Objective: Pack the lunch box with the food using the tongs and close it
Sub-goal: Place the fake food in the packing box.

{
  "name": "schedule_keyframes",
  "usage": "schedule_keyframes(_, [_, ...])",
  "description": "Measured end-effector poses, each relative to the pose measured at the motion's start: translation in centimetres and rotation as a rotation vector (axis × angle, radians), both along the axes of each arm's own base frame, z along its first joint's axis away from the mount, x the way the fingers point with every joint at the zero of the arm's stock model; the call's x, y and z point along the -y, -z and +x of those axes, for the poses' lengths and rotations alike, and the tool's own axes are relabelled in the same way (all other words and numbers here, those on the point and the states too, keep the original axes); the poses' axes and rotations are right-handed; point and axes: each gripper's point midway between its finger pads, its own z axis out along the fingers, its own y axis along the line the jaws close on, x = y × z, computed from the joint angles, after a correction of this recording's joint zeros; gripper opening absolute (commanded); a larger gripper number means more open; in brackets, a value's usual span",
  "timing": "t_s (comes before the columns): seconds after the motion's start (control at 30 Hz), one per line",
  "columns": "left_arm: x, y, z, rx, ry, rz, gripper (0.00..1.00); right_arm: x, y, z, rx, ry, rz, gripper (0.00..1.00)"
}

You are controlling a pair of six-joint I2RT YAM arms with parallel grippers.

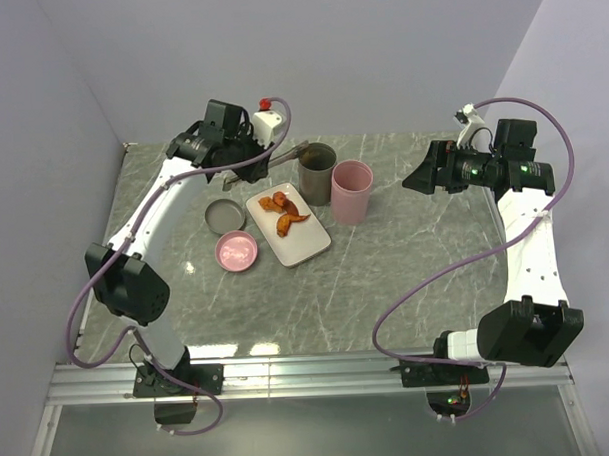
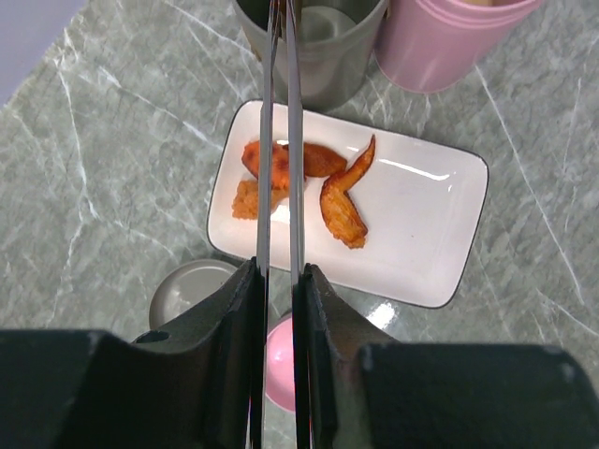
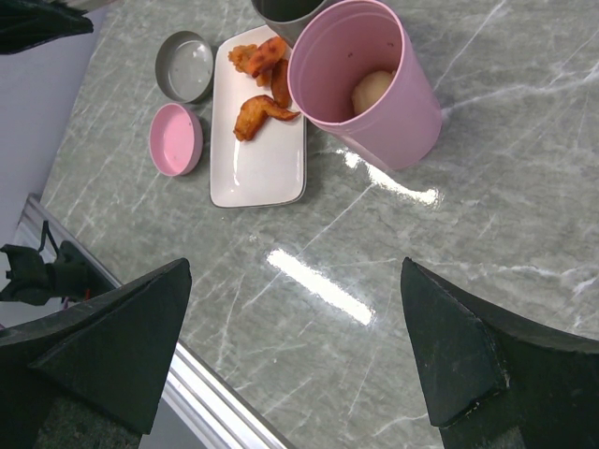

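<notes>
While left gripper [image 2: 278, 309] pinches the tongs [image 2: 293, 112], their arms run up-frame over the food [image 2: 342, 201] toward lunch box [image 2: 337, 75]; right gripper [image 3: 295, 271] gapes, empty.

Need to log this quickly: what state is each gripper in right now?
Left gripper: closed on the tongs.
Right gripper: open, holding nothing.

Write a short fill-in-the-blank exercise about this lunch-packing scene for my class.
1. The left end effector is shut on the ____.
2. The food lies on the white ____.
3. The right end effector is ____ and empty.
4. The lunch box stands with its lid ____.
Missing words: tongs; tray; open; off.
</notes>
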Motion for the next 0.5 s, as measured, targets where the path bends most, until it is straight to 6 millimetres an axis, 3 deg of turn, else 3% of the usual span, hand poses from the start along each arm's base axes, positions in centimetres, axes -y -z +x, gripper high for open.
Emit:
schedule_keyframes(0.17, [1.0,-0.5,0.3,0.016,0.013,-0.012,0.00,0.0,0.1,0.1,-0.004,0.000,0.001,1.00])
schedule_keyframes(0.27, [1.6,-0.7,0.6,0.025,0.019,-0.019,0.13,0.0,0.1,0.1,-0.004,0.000,0.001,1.00])
schedule_keyframes(0.3, [1.7,-0.6,0.7,0.025,0.020,-0.020,0.23,0.0,0.1,0.1,-0.004,0.000,0.001,1.00])
schedule_keyframes(0.4, [2.0,-0.3,1.2,0.024,0.018,-0.017,0.40,0.0,0.1,0.1,-0.004,0.000,0.001,1.00])
schedule_keyframes(0.5, [2.1,0.1,1.6,0.017,0.009,-0.015,0.47,0.0,0.2,0.1,-0.005,0.000,0.001,1.00])
